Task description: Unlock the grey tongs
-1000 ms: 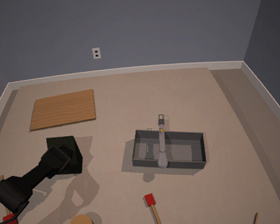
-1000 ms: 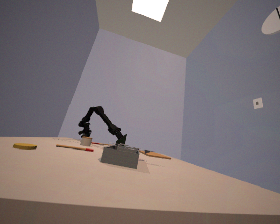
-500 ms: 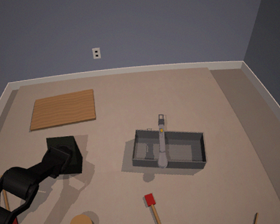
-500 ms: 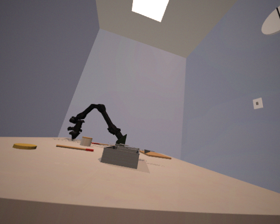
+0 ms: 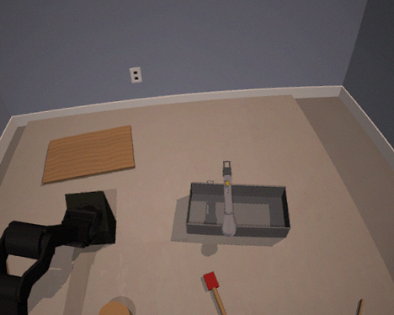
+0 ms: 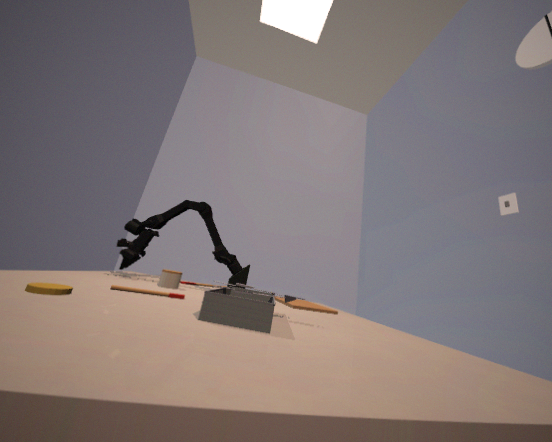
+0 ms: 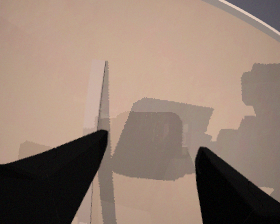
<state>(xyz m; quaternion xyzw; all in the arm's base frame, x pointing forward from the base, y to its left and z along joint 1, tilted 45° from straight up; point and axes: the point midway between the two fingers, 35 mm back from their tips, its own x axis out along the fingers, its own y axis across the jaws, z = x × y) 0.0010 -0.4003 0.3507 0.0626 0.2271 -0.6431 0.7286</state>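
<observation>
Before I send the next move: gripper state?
Gripper: open partway, nothing between the fingers; it is away from the tongs.

Open space between roasting tin (image 5: 286, 211) (image 6: 235, 310) and wooden board (image 5: 89, 154) (image 6: 312, 305), apparently unobstructed, the arm's base (image 5: 108, 214) (image 6: 244, 275) just beside.

the board (image 5: 89, 154) is brown with wavy darker grain, the mallet head (image 5: 211, 280) plain red
</observation>
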